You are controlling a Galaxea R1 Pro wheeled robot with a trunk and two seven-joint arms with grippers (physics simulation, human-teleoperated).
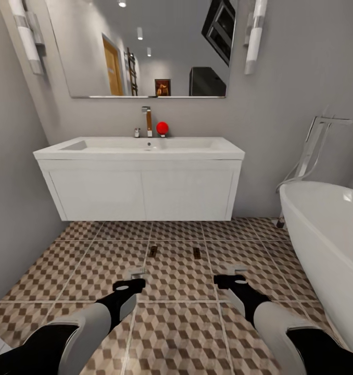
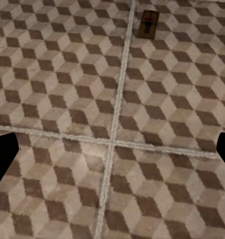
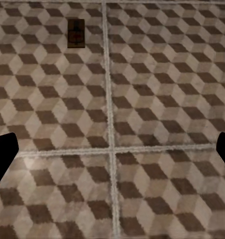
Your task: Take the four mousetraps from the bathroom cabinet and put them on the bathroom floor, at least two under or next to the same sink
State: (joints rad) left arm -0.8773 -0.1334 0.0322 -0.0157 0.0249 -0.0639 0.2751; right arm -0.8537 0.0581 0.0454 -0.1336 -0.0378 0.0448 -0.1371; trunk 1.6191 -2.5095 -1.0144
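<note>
Two mousetraps (image 1: 153,251) (image 1: 197,253) lie on the bathroom floor (image 1: 176,323); both grippers (image 1: 128,285) (image 1: 229,280) spread, empty.

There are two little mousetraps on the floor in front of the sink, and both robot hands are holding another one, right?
Not quite. The head view shows two mousetraps on the floor before the sink, but the left gripper and right gripper are open and empty.

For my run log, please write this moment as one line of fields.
scene: bathroom, facing sink | mousetraps on floor: left mousetrap, right mousetrap, before vanity | left gripper: open, empty | right gripper: open, empty
</note>
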